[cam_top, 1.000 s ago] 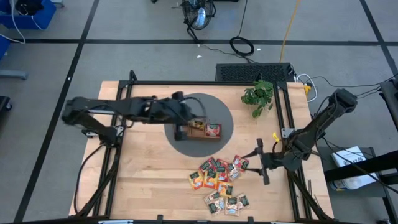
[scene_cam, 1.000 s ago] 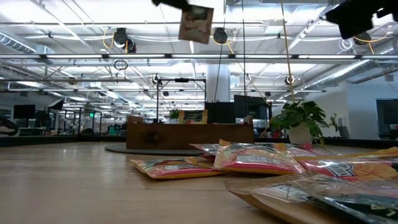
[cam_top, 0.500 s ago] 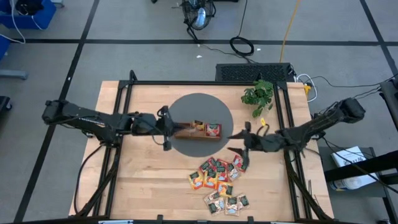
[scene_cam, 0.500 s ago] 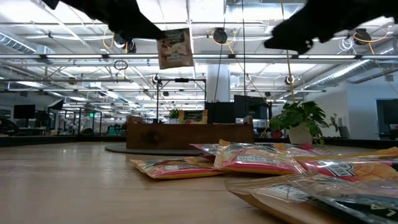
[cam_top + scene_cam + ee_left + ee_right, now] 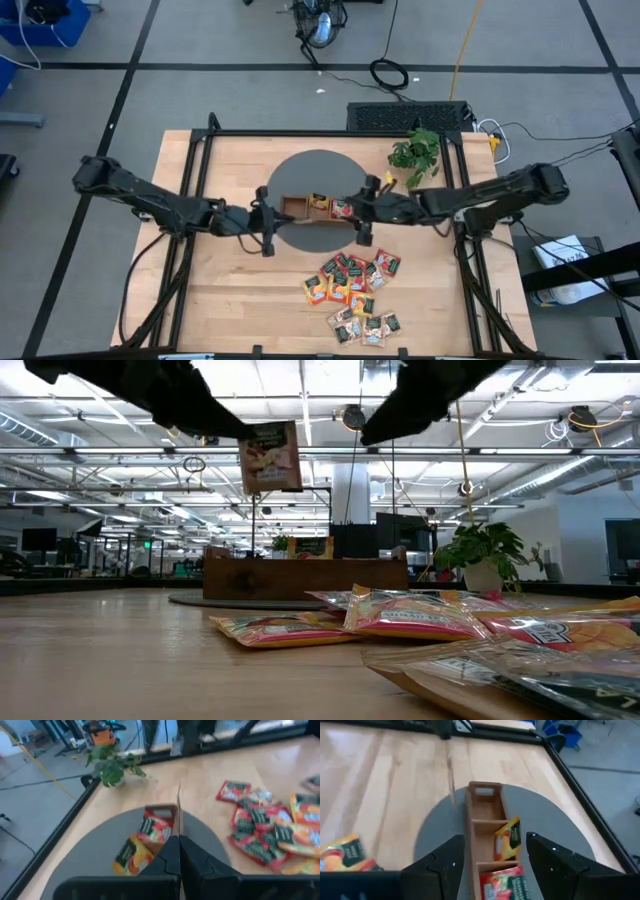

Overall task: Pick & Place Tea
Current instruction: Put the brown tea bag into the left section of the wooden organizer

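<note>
Left gripper [image 5: 262, 442], red-labelled flat sachet [image 5: 270, 457] pinched

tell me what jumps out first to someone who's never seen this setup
Both arms meet over the wooden tray on the grey round mat. The left gripper hangs above the table, shut on a tea sachet, while the right gripper is open over the tray. Loose sachets lie scattered on the near side.

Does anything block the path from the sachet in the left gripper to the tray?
Nothing visible on that side: the left gripper holds the sachet up beside the tray's empty end compartment. The open right gripper hovers over the tray's opposite, filled end.
</note>
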